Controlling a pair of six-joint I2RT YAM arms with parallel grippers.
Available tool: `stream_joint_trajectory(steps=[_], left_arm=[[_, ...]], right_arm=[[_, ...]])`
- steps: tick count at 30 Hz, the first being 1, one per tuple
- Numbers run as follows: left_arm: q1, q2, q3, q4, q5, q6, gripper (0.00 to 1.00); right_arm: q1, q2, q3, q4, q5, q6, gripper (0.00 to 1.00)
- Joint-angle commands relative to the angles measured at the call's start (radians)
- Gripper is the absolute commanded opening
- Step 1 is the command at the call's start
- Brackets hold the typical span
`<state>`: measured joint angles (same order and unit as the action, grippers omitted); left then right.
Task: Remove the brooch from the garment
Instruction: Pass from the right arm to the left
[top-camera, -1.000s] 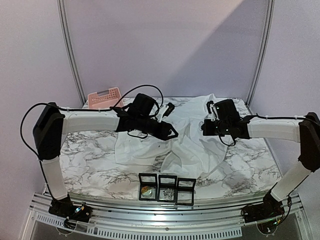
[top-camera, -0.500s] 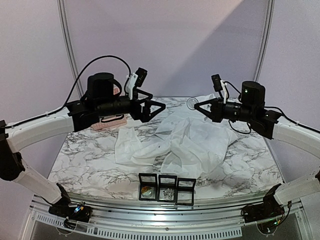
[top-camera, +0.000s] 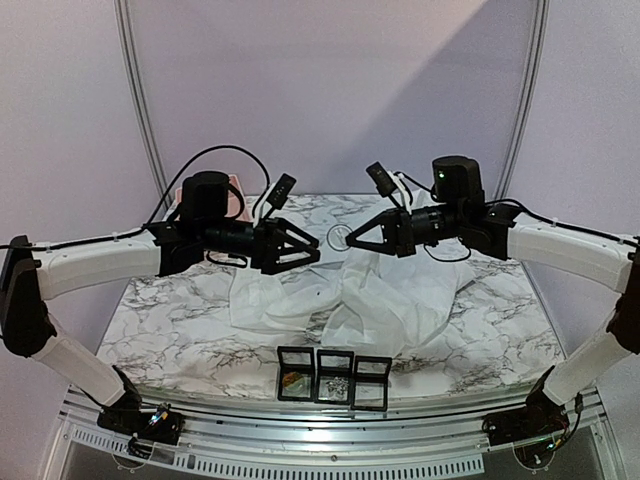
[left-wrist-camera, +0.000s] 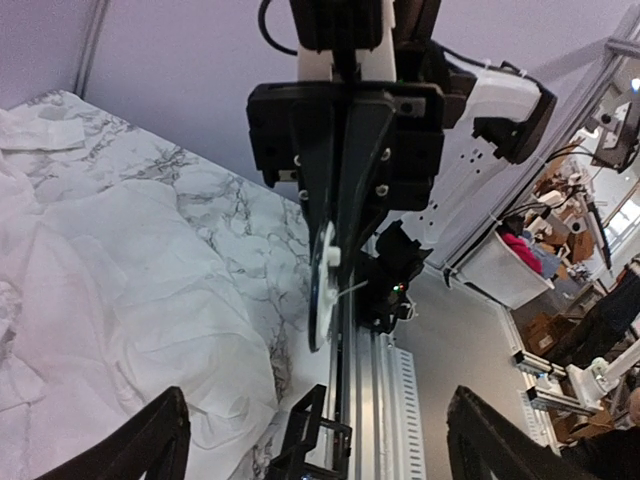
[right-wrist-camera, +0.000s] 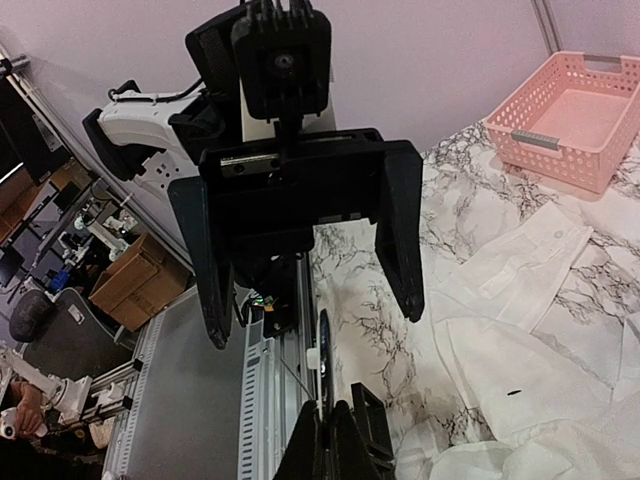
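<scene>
Mid-air, right gripper clamped on round clear brooch, raised above white shirt lying crumpled on marble bench. Facing it from the left, left gripper, fingers wide apart, holding nothing

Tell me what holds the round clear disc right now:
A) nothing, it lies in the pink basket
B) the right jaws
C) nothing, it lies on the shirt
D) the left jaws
B: the right gripper has its jaws shut on the edge of the disc, held up in the air above the shirt, while the left gripper faces it with jaws open and empty.
</scene>
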<state>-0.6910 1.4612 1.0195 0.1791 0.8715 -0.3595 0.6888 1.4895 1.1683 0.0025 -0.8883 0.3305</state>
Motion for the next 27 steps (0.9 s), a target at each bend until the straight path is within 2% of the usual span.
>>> stream_joint_trajectory(steps=[1,6,12,15,21,27], left_arm=[[0.012,0.012,0.005,0.040,0.062,-0.024,0.84],[0.010,0.016,0.011,0.010,0.047,-0.007,0.72],[0.008,0.024,0.017,0.014,0.059,-0.016,0.51],[0.005,0.026,0.017,0.010,0.057,-0.016,0.48],[0.005,0.035,0.022,-0.003,0.057,-0.012,0.31],[0.000,0.044,0.028,-0.008,0.061,-0.013,0.24]], right_arm=[[0.024,0.036,0.061,-0.054,-0.077,-0.014,0.00],[0.033,0.065,0.075,-0.062,-0.092,-0.012,0.00],[0.051,0.098,0.097,-0.094,-0.087,-0.020,0.00],[0.052,0.102,0.099,-0.097,-0.078,-0.020,0.00],[0.054,0.107,0.111,-0.103,-0.069,-0.025,0.00],[0.054,0.109,0.117,-0.112,-0.066,-0.028,0.00]])
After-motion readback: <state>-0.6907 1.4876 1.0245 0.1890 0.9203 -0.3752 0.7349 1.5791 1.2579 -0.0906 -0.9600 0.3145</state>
